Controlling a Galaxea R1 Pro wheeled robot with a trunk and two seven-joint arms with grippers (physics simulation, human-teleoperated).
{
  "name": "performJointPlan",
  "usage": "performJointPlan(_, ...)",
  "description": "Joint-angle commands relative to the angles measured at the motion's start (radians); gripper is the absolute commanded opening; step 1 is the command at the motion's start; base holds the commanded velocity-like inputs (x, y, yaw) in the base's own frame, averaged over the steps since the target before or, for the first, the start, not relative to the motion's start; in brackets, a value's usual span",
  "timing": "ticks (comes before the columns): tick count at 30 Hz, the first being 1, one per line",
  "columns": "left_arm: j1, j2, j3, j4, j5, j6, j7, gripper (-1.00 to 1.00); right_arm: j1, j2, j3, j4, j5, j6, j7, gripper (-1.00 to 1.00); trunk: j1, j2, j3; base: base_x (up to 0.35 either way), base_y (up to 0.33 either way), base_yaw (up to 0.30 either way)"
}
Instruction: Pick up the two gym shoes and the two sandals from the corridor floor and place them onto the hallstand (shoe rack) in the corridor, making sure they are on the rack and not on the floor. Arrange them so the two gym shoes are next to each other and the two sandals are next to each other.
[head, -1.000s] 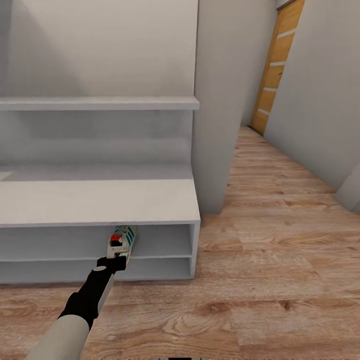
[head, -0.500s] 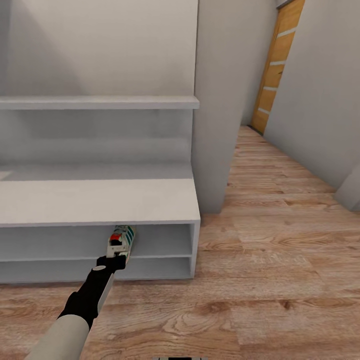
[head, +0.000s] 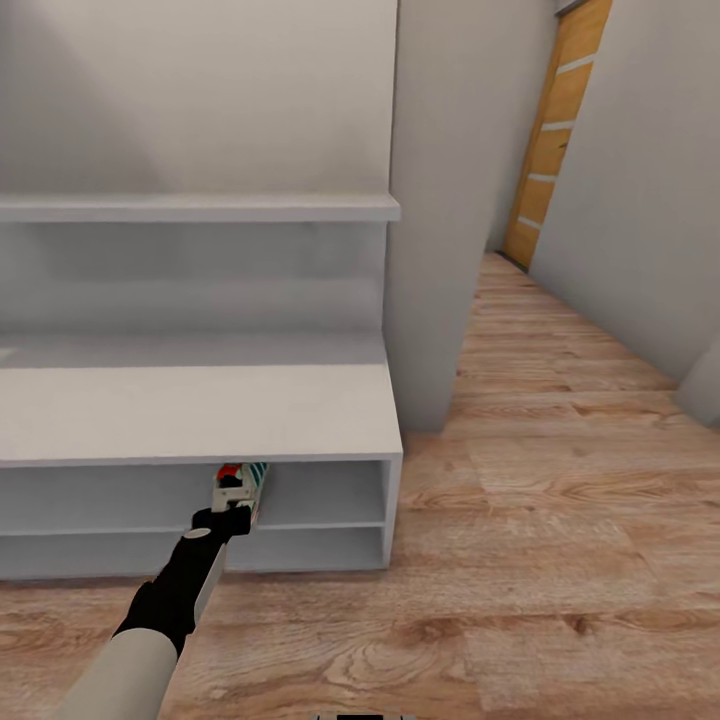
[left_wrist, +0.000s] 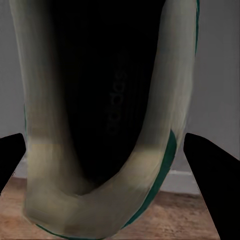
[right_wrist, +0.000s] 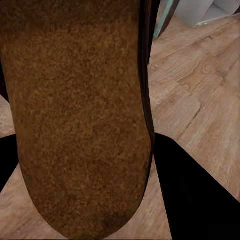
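Left gripper (head: 232, 514) clamped the heel of a cream-white gym shoe with green stripes (head: 243, 480), toe poked into the upper open shelf of the pale-grey hallstand (head: 200, 410); right gripper (right_wrist: 85, 150) held a dark brown sandal with tan footbed (right_wrist: 75, 110) above wood-plank corridor floor (right_wrist: 195, 95).

The word "adidas" can just be read in faint letters on the dark inside of the gym shoe (left_wrist: 100, 125), running along it.
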Motion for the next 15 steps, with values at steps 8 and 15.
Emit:
performJointPlan(8, 0.0, -0.001, 0.004, 0.078, -0.021, 0.007, 0.001, -1.0, -0.001, 0.001, -0.003, 0.003, 0.009, -0.003, -0.003, -1.0, 0.001, 0.0, -0.001, 0.144, 0.0, 0.0)
performJointPlan(15, 0.0, -0.001, 0.004, 0.078, -0.021, 0.007, 0.001, -1.0, -0.001, 0.001, -0.003, 0.003, 0.009, -0.003, -0.003, -1.0, 0.001, 0.0, -0.001, 0.071, 0.0, 0.0)
